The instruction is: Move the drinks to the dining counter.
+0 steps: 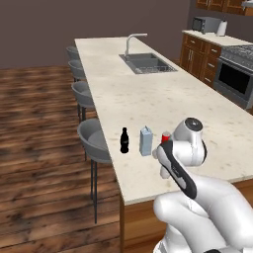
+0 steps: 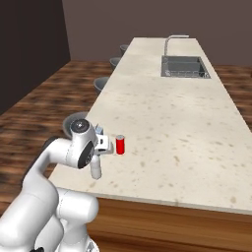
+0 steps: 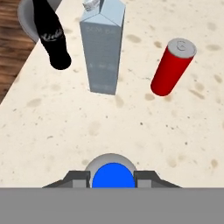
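A: On the near end of the desk (image 1: 163,99), what stands around the hand?

B: Three drinks in a row. A dark bottle (image 1: 124,141) stands nearest the stool-side edge, upright. A carton (image 1: 146,141) stands just beside it, upright, gable top closed. A red can (image 2: 120,144) stands beyond the carton, apart from it, upright; from the left base it is half hidden behind the arm.

A: And below the hand?

B: A blue-capped bottle (image 3: 113,174) sits between the fingers (image 3: 78,178), seen from straight above. The fingers are narrow, flanking the cap on both sides; whether they press it I cannot tell. The bottle's base appears to be at or near the desk, short of the carton (image 3: 103,48) and can (image 3: 172,67).

A: What stands in the way?

B: In the hand view the carton is straight ahead, the dark bottle (image 3: 51,37) to its left, the can to its right. All three are apart from the fingers.

A: Further off?

B: Grey stools (image 1: 94,141) line the left edge. A sink (image 1: 147,63) with a curved faucet (image 1: 131,43) is set in the far half; its basin holds what looks like a wire grid. Wooden cabinets (image 1: 200,57), an oven (image 1: 236,76) and a microwave (image 1: 205,23) stand along the right wall.
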Robot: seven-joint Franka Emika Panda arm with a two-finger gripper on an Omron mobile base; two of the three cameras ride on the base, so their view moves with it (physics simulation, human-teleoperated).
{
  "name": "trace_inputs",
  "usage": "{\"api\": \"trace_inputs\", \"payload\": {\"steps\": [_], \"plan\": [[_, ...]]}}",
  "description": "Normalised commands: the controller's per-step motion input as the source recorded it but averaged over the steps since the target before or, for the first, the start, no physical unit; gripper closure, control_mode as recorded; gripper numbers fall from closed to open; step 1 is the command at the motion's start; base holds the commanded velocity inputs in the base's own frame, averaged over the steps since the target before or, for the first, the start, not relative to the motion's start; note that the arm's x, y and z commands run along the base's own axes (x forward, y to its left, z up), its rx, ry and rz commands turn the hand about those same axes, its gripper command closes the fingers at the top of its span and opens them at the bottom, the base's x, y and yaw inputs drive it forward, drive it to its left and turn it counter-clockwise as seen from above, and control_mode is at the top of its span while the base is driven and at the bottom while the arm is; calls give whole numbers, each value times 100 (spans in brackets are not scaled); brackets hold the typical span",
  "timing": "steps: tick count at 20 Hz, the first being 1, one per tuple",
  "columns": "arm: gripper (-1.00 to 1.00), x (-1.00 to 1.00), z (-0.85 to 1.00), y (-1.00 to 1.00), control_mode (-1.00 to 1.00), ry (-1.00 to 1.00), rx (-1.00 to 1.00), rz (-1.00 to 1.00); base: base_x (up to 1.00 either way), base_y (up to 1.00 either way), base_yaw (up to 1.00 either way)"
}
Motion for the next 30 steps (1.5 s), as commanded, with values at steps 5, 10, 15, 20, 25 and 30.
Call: {"api": "trace_inputs", "payload": {"steps": [5,10,15,20,25,30], "plan": [[100,21,0,0,-100,0,0,0,0,0,0],[100,30,-2,0,-100,-1,0,0,0,0,0],[100,17,-20,0,-100,0,0,0,0,0,0],[100,11,-30,0,-100,0,0,0,0,0,0],[100,6,-40,3,-100,0,0,0,0,0,0],[100,0,-4,0,-100,-1,0,0,0,0,0]]}}
